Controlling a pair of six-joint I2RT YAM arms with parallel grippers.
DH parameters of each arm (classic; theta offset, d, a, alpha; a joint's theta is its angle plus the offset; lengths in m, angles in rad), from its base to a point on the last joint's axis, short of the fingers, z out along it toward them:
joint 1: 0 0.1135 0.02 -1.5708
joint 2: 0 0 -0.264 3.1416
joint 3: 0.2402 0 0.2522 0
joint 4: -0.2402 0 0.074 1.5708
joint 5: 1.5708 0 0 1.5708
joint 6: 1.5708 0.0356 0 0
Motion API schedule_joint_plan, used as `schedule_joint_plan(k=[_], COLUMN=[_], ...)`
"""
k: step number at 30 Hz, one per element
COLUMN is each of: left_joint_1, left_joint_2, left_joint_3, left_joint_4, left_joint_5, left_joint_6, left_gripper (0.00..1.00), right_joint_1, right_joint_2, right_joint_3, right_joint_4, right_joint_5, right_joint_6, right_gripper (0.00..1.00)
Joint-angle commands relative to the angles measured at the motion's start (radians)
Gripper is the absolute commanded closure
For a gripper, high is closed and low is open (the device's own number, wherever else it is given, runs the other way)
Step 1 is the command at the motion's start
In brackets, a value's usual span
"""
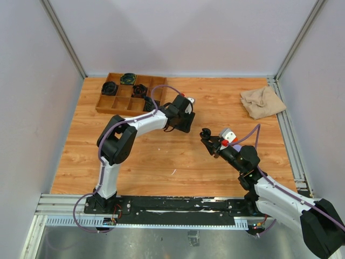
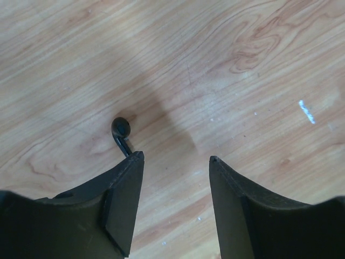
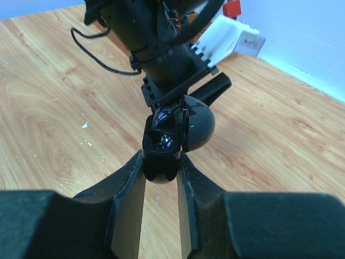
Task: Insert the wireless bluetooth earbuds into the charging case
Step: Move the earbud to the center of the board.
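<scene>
My left gripper [image 2: 177, 159] stands half open, holding nothing, over the middle of the bench [image 2: 242, 65]. A black earbud [image 2: 121, 129] lies just beside one fingertip. My right gripper [image 3: 161, 164] clamps the open black charging case [image 3: 171, 141].

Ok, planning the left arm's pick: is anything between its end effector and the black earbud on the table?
Nothing visible. The black earbud lies on the bare table just ahead of the open left end effector, off to one side of its gap.

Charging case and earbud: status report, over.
Right end effector shut on open charging case. Left end effector open, black earbud on table beside its fingertip, ungripped. No obstruction seen.
</scene>
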Motion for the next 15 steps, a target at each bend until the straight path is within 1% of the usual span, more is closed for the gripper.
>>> schedule_joint_plan(k=[1, 4, 8, 15], left_joint_1=[0.006, 0.006, 0.008, 0.013], left_joint_2=[-0.096, -0.105, -0.061, 0.04], left_joint_3=[0.007, 0.032, 0.095, 0.185], left_joint_4=[-0.021, -0.056, -0.124, -0.17], left_joint_5=[-0.01, -0.082, -0.172, -0.219], left_joint_6=[-0.022, -0.041, -0.059, -0.063], left_gripper=[0.43, 0.44, 0.47, 0.51], right_joint_1=[-0.015, -0.016, -0.015, -0.016], right_joint_2=[-0.008, -0.008, -0.01, -0.011], right_joint_3=[-0.011, -0.011, -0.01, -0.011], right_joint_4=[0.033, 0.033, 0.032, 0.032], right_joint_5=[0.002, 0.003, 0.006, 0.008], right_joint_6=[-0.002, -0.002, -0.002, -0.002], right_gripper=[0.97, 0.97, 0.97, 0.97])
